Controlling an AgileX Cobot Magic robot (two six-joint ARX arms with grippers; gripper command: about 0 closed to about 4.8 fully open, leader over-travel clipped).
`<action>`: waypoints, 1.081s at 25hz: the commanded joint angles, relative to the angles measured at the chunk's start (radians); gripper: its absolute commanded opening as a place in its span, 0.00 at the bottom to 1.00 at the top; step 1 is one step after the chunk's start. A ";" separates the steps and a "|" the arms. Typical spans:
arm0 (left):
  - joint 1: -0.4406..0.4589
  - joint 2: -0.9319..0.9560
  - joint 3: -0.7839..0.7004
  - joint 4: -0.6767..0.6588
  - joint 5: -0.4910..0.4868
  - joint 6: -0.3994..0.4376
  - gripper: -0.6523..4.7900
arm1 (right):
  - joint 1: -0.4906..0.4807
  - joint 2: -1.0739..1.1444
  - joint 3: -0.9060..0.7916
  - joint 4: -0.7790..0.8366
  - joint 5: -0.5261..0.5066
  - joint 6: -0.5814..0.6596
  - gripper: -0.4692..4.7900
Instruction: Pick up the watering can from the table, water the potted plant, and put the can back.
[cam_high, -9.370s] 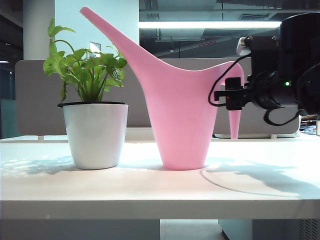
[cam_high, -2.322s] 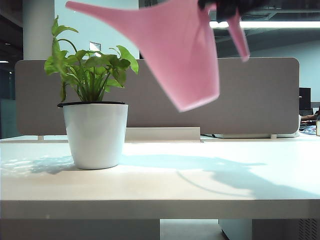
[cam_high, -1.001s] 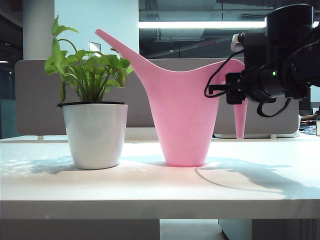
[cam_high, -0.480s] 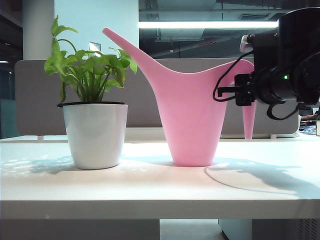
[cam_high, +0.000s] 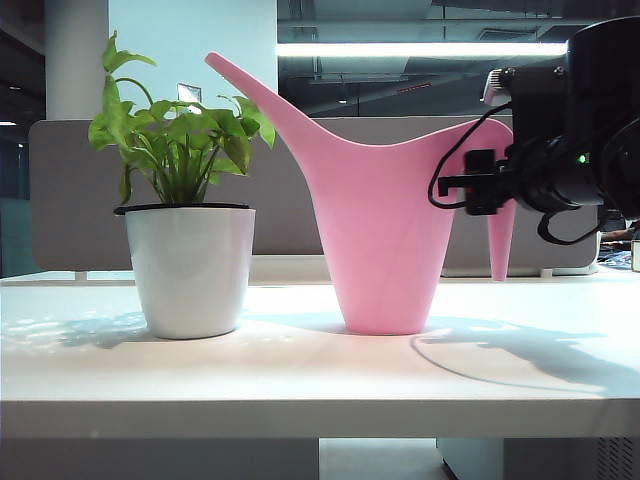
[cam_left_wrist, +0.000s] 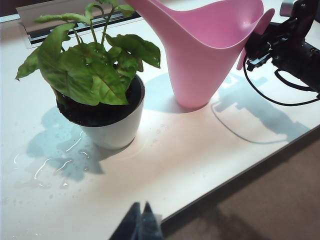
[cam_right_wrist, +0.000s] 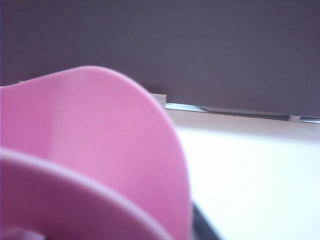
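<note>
The pink watering can (cam_high: 385, 230) stands upright on the white table (cam_high: 300, 370), its spout slanting up over the potted plant (cam_high: 190, 270) to its left. My right gripper (cam_high: 482, 185) is at the can's hook handle, level with the rim. How its jaws stand is hidden. In the right wrist view the blurred pink watering can (cam_right_wrist: 100, 150) fills the near field and covers the jaws. The left wrist view shows the potted plant (cam_left_wrist: 107, 100), the watering can (cam_left_wrist: 200, 55) and the right gripper (cam_left_wrist: 260, 47). My left gripper (cam_left_wrist: 142, 220) hangs shut near the table's front edge.
Water puddles (cam_left_wrist: 55, 165) lie on the table beside the pot. A grey partition panel (cam_high: 80, 200) runs behind the table. A black cable (cam_left_wrist: 270, 100) loops from the right arm above the tabletop. The table's front edge (cam_left_wrist: 240, 175) is close to the left gripper.
The can, tilted over the plant earlier, now stands on the table. Over the last second it stayed about in place as the right arm moved slightly right. The left arm stayed still.
</note>
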 joint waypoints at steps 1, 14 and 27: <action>0.002 -0.002 0.002 0.012 0.002 0.001 0.13 | 0.002 -0.010 0.000 0.014 -0.006 -0.003 0.80; 0.002 -0.002 0.002 0.012 0.002 0.001 0.13 | 0.008 -0.200 -0.116 -0.101 -0.002 -0.003 0.97; 0.002 -0.002 0.002 0.012 0.002 0.001 0.13 | 0.034 -0.788 -0.489 -0.262 0.023 -0.002 0.08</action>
